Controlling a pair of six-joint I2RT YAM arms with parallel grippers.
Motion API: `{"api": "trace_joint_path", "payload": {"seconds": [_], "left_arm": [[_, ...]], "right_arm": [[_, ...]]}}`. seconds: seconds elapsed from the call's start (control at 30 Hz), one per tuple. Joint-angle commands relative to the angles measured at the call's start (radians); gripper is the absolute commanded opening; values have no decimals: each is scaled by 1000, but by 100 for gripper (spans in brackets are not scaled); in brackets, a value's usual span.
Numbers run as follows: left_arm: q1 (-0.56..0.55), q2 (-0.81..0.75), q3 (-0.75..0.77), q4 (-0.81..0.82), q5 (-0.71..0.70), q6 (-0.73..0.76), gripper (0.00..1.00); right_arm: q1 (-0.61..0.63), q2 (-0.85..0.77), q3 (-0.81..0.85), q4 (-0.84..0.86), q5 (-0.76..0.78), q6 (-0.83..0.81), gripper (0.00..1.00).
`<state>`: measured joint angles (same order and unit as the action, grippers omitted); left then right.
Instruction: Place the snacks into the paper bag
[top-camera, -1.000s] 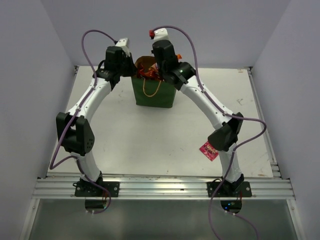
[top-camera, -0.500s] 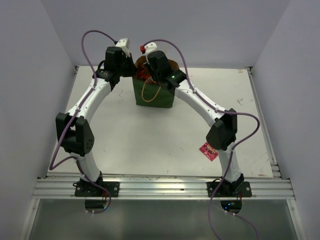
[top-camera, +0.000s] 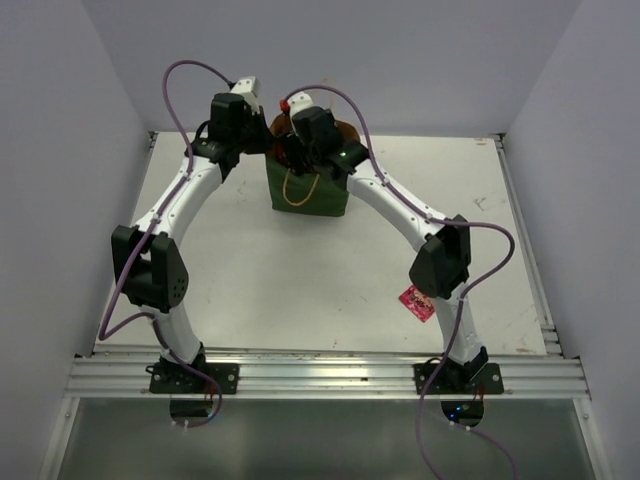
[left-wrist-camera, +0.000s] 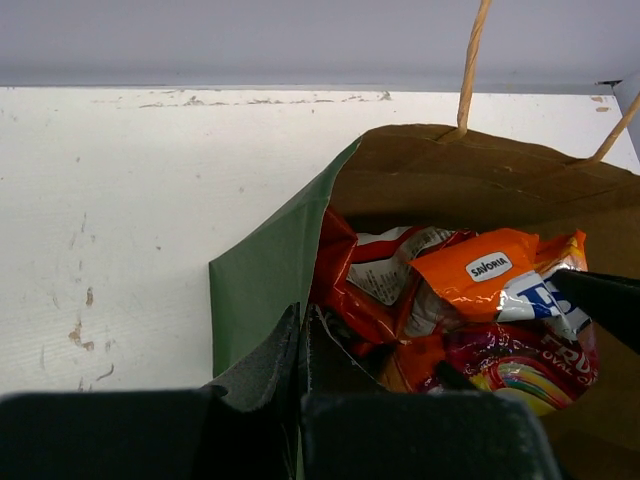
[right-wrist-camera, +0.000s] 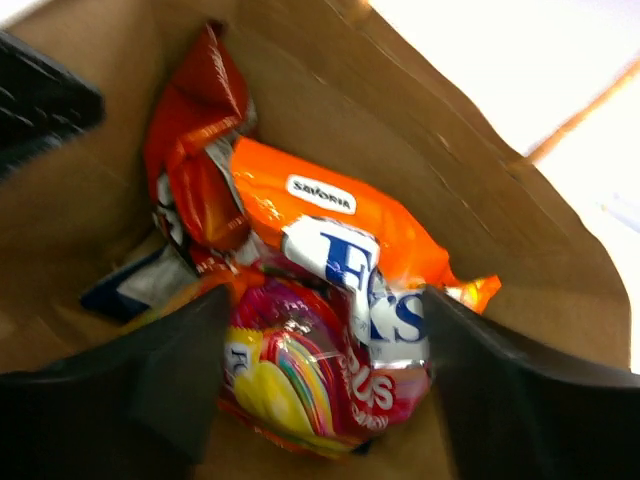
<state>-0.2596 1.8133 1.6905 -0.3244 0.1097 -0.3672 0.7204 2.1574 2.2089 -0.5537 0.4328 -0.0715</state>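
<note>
The dark green paper bag (top-camera: 308, 192) stands upright at the back middle of the table, its brown inside (left-wrist-camera: 450, 170) showing. My left gripper (left-wrist-camera: 300, 325) is shut on the bag's left rim and holds the mouth apart. My right gripper (right-wrist-camera: 325, 300) is open inside the mouth, just above the snacks. A red-yellow fruit-candy packet (right-wrist-camera: 320, 385) lies loose between its spread fingers (right-wrist-camera: 150, 390), partly under an orange packet (right-wrist-camera: 320, 205) and on top of a red-orange bag (right-wrist-camera: 195, 130). One pink packet (top-camera: 418, 302) lies on the table by the right arm's elbow.
One of the bag's tan cord handles (left-wrist-camera: 472, 60) rises at its far rim; the other hangs down its near side. A white table (top-camera: 250, 270) with grey walls on three sides; an aluminium rail (top-camera: 320, 375) runs along the near edge.
My right gripper has moved left and down into the bag's mouth, then opened and let go of the orange packet. The left arm has stayed still.
</note>
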Motion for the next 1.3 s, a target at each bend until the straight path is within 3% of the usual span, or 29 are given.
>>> {"api": "trace_joint_path", "payload": {"seconds": [0.0, 0.17, 0.27, 0.4, 0.53, 0.87, 1.27], "left_arm": [[11, -29, 40, 53, 25, -10, 0], [11, -14, 54, 56, 28, -13, 0], [11, -3, 58, 56, 31, -15, 0], [11, 9, 63, 59, 47, -24, 0], [10, 12, 61, 56, 51, -26, 0], [11, -2, 43, 56, 71, -33, 0], [17, -2, 31, 59, 85, -38, 0]], "right_arm": [[-3, -148, 6, -46, 98, -5, 90], [-4, -380, -37, -146, 266, 64, 94], [-6, -491, -248, -268, 314, 254, 94], [-35, -646, -672, -397, 151, 597, 93], [-75, -689, -914, -397, 8, 780, 91], [-200, -633, -1077, -442, -121, 878, 90], [-332, -680, -1244, -379, -226, 898, 87]]}}
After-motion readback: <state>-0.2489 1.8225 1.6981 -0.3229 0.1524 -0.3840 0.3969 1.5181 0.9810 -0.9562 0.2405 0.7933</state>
